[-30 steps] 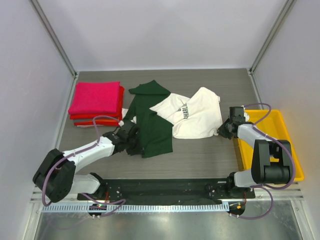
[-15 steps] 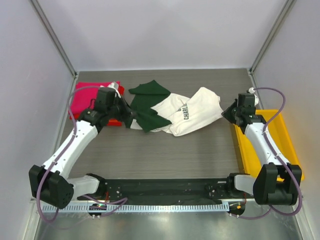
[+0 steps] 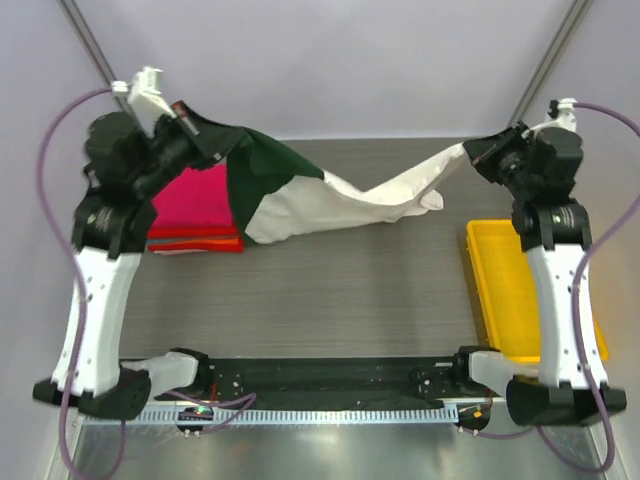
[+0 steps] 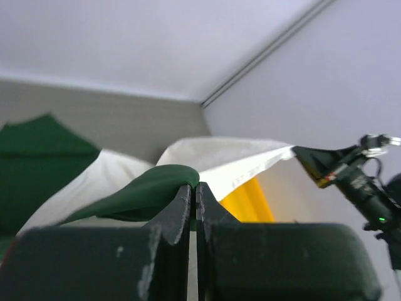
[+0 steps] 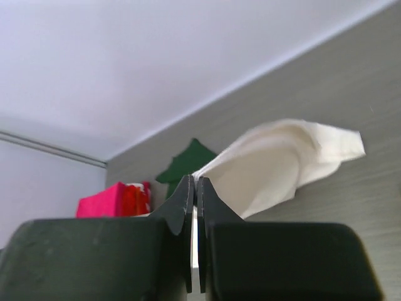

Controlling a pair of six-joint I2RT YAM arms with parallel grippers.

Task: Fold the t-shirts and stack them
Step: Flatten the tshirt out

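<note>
Cream-white t-shirt: I have it strung between left gripper, clenched on its green end, and right gripper, clenched on its white edge (sagging in the middle, presumably for folding).

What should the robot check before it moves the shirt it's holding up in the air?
1. Grip of the left fingers on the green part of the shirt: ok, shut on cloth.
2. Grip of the right fingers on the white end: ok, shut on cloth.
3. Cloth stretched smooth between the arms: not ok, it sags and bunches in the middle.
4. Cloth clear of the pink stack: cannot tell, it hangs over the stack's edge in the top view.
5. Cloth away from the yellow tray: ok.
</note>
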